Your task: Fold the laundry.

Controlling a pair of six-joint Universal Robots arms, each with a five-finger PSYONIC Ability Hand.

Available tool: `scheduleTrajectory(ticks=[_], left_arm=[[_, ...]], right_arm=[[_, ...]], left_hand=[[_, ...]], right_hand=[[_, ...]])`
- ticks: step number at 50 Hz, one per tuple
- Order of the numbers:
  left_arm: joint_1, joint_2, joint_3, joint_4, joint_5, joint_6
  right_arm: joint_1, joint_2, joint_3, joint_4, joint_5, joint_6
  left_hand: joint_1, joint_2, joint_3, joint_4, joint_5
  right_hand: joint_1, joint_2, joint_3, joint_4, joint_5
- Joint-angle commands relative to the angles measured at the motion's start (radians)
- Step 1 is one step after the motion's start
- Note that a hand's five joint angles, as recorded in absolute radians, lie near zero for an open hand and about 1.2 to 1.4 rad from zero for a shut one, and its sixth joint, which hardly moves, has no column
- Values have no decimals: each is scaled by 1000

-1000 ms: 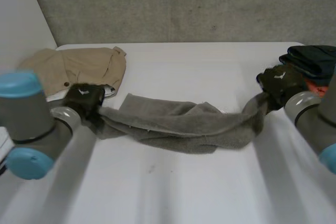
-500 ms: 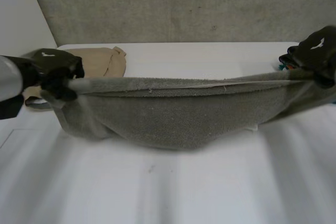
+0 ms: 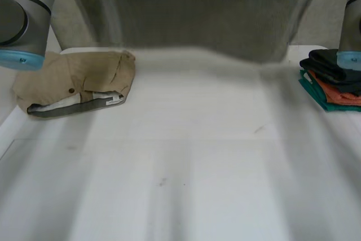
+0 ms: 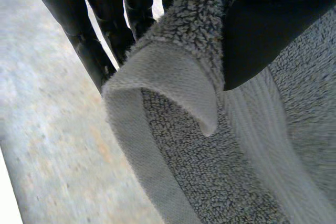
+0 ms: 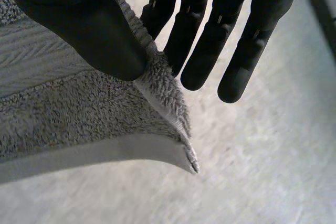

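A grey terry towel [image 3: 192, 15] hangs spread wide above the far half of the white table [image 3: 186, 184], its lower edge well above the tabletop. In the left wrist view my left hand [image 4: 268, 24] pinches one upper corner of the towel [image 4: 210, 156] between thumb and fingers [image 4: 105, 30]. In the right wrist view my right hand [image 5: 79, 19] pinches the other upper corner of the towel [image 5: 73, 114] against its fingers [image 5: 210, 35]. Both arms, the left arm [image 3: 22, 21] and the right arm [image 3: 352, 21], reach up past the head view's upper edge.
A folded beige garment [image 3: 79, 80] lies at the table's far left. A stack of folded clothes [image 3: 333, 77] in dark blue, orange and teal sits at the far right. A grey wall stands behind the table.
Both hands have risen and drawn apart, lifting the towel off the table. It went from a bunched strip to a stretched sheet hanging high between them.
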Motion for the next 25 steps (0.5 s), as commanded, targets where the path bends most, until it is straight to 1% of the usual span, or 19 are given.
scheduleTrajectory(ticks=[1, 4, 5, 11, 15, 18, 22, 23, 24, 25], left_arm=[[7, 17, -88, -49, 9, -62], [7, 10, -159, -77, 24, -72], [7, 7, -205, -81, 33, -71], [5, 6, -387, -86, 90, -68], [5, 9, -522, -110, 130, -48], [10, 20, -590, -143, 138, -26], [28, 75, -706, -253, 144, 26], [39, 113, -761, -320, 148, 49], [42, 134, -786, -350, 153, 59], [48, 159, -812, -382, 159, 70]], right_arm=[[3, -20, 93, 55, -60, 20], [0, -9, 125, 103, -86, 26], [-5, 6, 149, 136, -107, 31], [-25, 62, 241, 244, -149, 32], [-42, 85, 312, 314, -178, 29], [-55, 83, 364, 380, -202, 17], [-75, 51, 429, 533, -224, -32], [-81, 39, 441, 572, -224, -48], [-92, 8, 471, 657, -222, -87], [-100, -9, 488, 700, -221, -110]], left_hand=[[235, 199, 206, 196, 247], [235, 199, 206, 196, 247], [235, 199, 206, 196, 247], [235, 199, 206, 196, 247], [235, 199, 206, 196, 247], [235, 199, 206, 196, 247], [235, 199, 206, 196, 247], [235, 199, 206, 196, 247], [235, 199, 206, 196, 247], [235, 199, 206, 196, 247]], right_hand=[[285, 214, 202, 196, 205], [285, 214, 202, 196, 205], [285, 214, 202, 196, 205], [285, 214, 202, 196, 205], [285, 214, 202, 196, 205], [285, 214, 202, 196, 205], [285, 214, 202, 196, 205], [285, 214, 202, 196, 205], [285, 214, 202, 196, 205], [285, 214, 202, 196, 205]])
